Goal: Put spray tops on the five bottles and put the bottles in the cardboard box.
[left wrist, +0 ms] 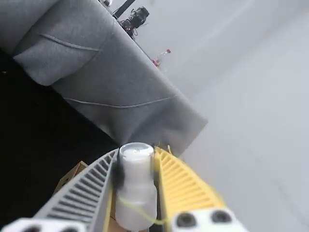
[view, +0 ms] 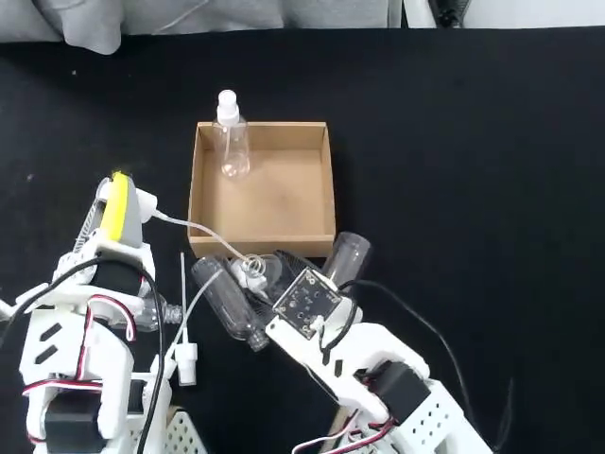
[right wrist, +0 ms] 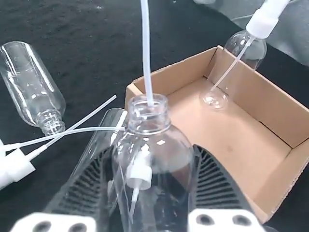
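Observation:
My left gripper [view: 118, 197] is shut on a white spray top [left wrist: 136, 186], held up left of the cardboard box [view: 210, 218]. Its thin tube [view: 203, 230] runs down into the neck of a clear bottle [right wrist: 152, 154]. My right gripper [right wrist: 153, 162] is shut on that bottle, upright just in front of the box [right wrist: 231, 130]. One bottle with a spray top [view: 231, 142] leans in the box's far left corner. Uncapped bottles lie at the box's front: one [view: 227, 303] left of my right gripper, another [view: 346, 253] to its right.
A further bottle [view: 159, 314] lies partly under my left arm. A loose spray top [view: 185, 357] with its tube lies on the black table in front of it. Grey fabric [view: 85, 19] runs along the table's far edge.

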Motion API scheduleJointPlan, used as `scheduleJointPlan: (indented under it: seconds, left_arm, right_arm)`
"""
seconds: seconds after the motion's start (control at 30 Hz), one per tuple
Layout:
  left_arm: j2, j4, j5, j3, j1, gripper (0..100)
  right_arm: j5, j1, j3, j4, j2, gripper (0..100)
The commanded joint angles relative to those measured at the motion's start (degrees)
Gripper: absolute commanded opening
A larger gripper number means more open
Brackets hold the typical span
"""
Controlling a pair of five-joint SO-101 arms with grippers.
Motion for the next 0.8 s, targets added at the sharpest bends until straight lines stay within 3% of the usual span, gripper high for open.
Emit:
scheduleJointPlan:
  seconds: [0.0, 0.23, 0.77]
  left_arm:
    - [-0.35, 0.0, -0.18, -0.31, 0.57, 3]
    - [-0.35, -0.18, -3.43, 2.33, 1.1, 3]
    - [-0.35, -0.09, -3.08, 3.12, 2.95, 3]
  right_arm:
    - [0.18, -0.79, -0.31, -1.76, -1.98, 10.0]
    - [0.18, -0.62, -0.31, -1.67, -1.98, 10.0]
    - [0.18, -0.7, -0.22, -1.67, -1.98, 10.0]
